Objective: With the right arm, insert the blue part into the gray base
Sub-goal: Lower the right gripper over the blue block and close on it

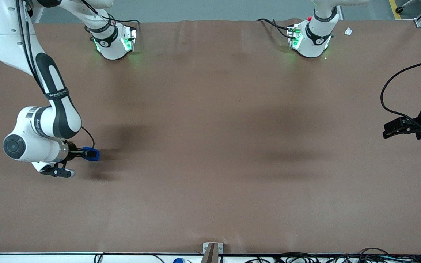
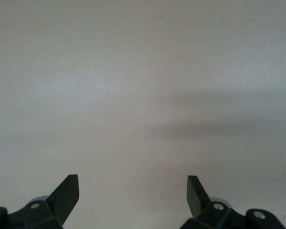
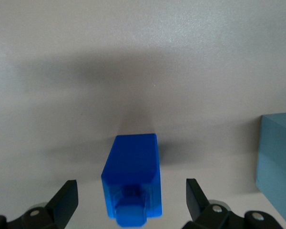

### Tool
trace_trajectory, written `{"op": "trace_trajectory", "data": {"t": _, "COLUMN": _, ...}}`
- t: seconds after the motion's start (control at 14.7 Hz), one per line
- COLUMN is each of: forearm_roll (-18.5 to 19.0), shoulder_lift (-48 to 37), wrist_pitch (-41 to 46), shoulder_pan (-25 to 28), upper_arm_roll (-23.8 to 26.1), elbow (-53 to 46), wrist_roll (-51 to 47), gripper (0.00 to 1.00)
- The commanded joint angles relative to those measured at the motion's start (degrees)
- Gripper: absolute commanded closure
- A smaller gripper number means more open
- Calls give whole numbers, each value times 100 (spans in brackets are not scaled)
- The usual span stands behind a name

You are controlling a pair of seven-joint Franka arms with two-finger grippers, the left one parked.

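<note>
1. The small bright-blue plastic block lies on the brown worktop, toward the working arm's end.
2. The slim black two-finger claw is spread open astride it, touching nothing.
3. The white arm's black band carries lettering too small to read.
4. A pale blue-gray block sits just beside.

The gripper straddles the blue part, its fingers spread; the gray base stands just beside.
</note>
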State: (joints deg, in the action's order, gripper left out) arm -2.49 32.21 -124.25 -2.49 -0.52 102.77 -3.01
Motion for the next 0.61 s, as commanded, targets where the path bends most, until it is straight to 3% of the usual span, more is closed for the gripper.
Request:
{"op": "trace_trajectory", "data": {"t": 0.0, "forearm_roll": -68, "shoulder_lift": -48, "wrist_pitch": -267, "shoulder_pan": 21, "upper_arm_roll": 17, "elbow": 261, "wrist_roll": -68, "gripper": 2}}
{"op": "trace_trajectory", "data": {"t": 0.41, "forearm_roll": -68, "shoulder_lift": -48, "wrist_pitch": -223, "shoulder_pan": 30, "upper_arm_roll": 26, "elbow": 261, "wrist_roll": -68, "gripper": 9}}
{"op": "trace_trajectory", "data": {"t": 0.55, "forearm_roll": -68, "shoulder_lift": -57, "wrist_pitch": -196, "shoulder_pan": 30, "upper_arm_roll": 17, "elbow": 252, "wrist_roll": -68, "gripper": 18}}
